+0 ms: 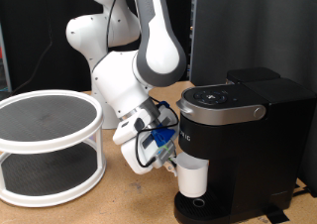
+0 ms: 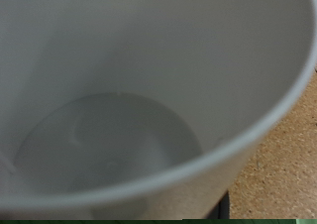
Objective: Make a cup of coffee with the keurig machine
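Note:
The keurig machine (image 1: 248, 120) stands black and boxy at the exterior view's right, its silver-grey lid handle down. The white cup (image 1: 191, 179) is held just above the round drip base under the brew head. My gripper (image 1: 170, 157), with blue parts at the wrist, holds the cup by its left side. The fingers themselves are partly hidden by the hand and the cup. In the wrist view the cup's pale inside (image 2: 139, 85) fills nearly the whole frame and looks empty; no fingers show there.
A white two-tier round stand (image 1: 45, 145) with dark mesh shelves sits at the exterior view's left on the wooden table (image 1: 119, 206). A dark panel rises behind the machine. A strip of speckled tabletop (image 2: 282, 169) shows past the cup's rim in the wrist view.

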Controlling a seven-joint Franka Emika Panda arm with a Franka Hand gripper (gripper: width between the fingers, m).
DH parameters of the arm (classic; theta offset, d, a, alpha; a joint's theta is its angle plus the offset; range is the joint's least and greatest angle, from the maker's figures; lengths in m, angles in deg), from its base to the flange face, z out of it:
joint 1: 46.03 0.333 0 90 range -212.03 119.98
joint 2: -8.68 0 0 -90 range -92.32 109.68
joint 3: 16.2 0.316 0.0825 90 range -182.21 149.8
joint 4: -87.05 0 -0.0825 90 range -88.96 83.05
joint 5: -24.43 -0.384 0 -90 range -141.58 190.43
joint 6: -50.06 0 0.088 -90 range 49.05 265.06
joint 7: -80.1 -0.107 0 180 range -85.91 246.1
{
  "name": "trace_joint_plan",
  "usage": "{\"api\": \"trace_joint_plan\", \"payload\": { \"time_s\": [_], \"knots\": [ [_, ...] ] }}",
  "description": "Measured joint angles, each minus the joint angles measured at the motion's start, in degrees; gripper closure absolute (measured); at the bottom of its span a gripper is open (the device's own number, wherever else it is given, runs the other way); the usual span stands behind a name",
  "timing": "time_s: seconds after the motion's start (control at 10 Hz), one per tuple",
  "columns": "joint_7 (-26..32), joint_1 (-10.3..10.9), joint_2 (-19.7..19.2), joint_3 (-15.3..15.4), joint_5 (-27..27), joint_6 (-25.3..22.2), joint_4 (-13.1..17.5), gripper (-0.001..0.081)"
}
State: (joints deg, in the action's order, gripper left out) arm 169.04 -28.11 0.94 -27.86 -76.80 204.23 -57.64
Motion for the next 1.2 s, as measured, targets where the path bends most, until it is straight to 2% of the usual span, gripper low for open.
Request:
{"api": "trace_joint_plan", "payload": {
  "time_s": [0.5, 0.8, 1.2],
  "knots": [
    [0.3, 0.1, -2.4, 1.7, -1.9, 1.4, 1.6, 0.0734],
    [2.5, 0.1, -4.4, 2.1, -4.3, 1.6, 2.5, 0.0734],
    [3.5, 0.1, -4.7, 2.2, -5.6, 1.5, 2.6, 0.0734]
  ]
}}
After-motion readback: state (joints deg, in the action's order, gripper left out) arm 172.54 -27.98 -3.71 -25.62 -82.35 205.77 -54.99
